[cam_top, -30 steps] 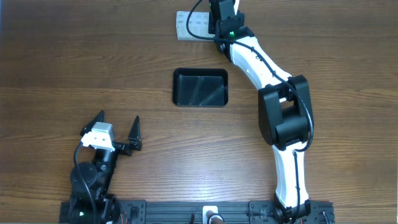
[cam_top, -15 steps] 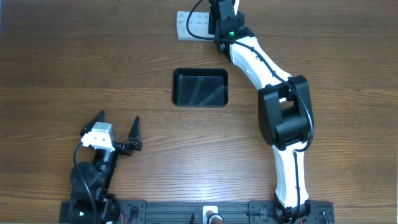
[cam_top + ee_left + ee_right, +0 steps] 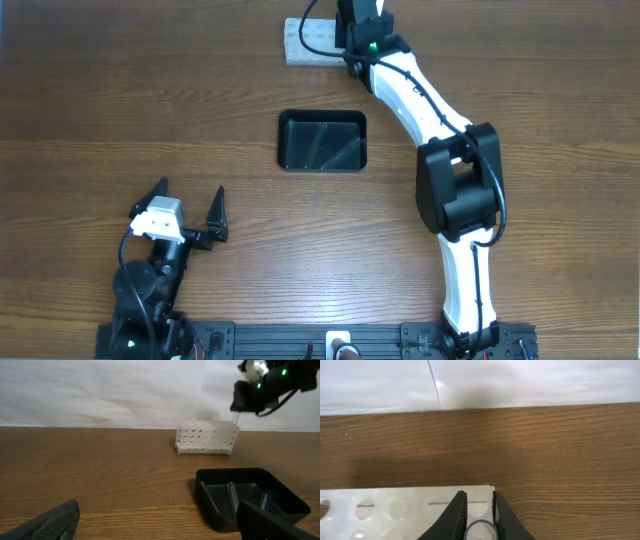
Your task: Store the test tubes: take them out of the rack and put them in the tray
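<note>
The wooden table (image 3: 120, 100) carried a black tray (image 3: 322, 115) near its middle, and the white rack (image 3: 305, 45) stood at the far edge, well apart from it. The left gripper (image 3: 190, 188) sat back near its own base, its claw spread wide on nothing. The right gripper (image 3: 477, 497) was over the rack's end holes, its claw pinched around the rim of a test tube (image 3: 480, 531) standing there. The tube looked light, thin-walled, slick and breakable to me. A gentle hold just under the lip, drawn straight up, seemed safest.

right gripper (image 3: 479, 502) with test tube (image 3: 480, 531) slightly higher
</note>
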`<state>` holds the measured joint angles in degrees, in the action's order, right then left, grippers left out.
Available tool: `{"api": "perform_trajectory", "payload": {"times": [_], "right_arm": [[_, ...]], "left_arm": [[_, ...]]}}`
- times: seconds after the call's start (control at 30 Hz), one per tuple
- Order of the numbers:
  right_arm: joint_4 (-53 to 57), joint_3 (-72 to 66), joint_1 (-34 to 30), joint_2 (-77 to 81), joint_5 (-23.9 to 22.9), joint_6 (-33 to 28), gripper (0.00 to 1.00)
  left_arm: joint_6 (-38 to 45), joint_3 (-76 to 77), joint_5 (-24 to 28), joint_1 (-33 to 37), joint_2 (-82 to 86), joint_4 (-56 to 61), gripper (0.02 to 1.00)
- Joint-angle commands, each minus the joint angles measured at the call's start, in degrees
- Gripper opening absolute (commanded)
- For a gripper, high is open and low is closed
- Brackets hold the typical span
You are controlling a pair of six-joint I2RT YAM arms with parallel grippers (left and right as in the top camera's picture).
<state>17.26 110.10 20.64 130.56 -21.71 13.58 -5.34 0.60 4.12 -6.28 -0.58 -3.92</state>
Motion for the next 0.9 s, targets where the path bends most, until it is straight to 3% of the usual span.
{"api": "perform_trajectory", "payload": {"times": [0.03, 0.13, 0.23, 0.47, 0.63, 0.9], "right_arm": [[2.9, 7.5, 2.2, -8.3, -5.6, -3.9, 0.141], [5.3, 10.8, 3.9, -11.8, -9.3, -5.1, 0.139], [8.0, 11.8, 6.1, -15.6, -10.2, -4.8, 0.139], [28.9, 11.8, 14.0, -19.1, -9.0, 9.4, 0.126], [38.3, 7.5, 17.0, -17.8, -2.4, 18.5, 0.115], [31.2, -9.8, 17.2, -16.9, 5.0, 24.2, 0.139]], "left_arm": [[0.4, -0.3, 0.5, 0.3, 0.4, -0.2, 1.0], [0.5, -0.3, 0.5, 0.3, 0.4, -0.2, 1.0], [0.4, -0.3, 0.5, 0.3, 0.4, -0.2, 1.0], [0.5, -0.3, 0.5, 0.3, 0.4, -0.2, 1.0], [0.4, -0.3, 0.5, 0.3, 0.4, -0.2, 0.998], [0.4, -0.3, 0.5, 0.3, 0.4, -0.2, 1.0]]}}
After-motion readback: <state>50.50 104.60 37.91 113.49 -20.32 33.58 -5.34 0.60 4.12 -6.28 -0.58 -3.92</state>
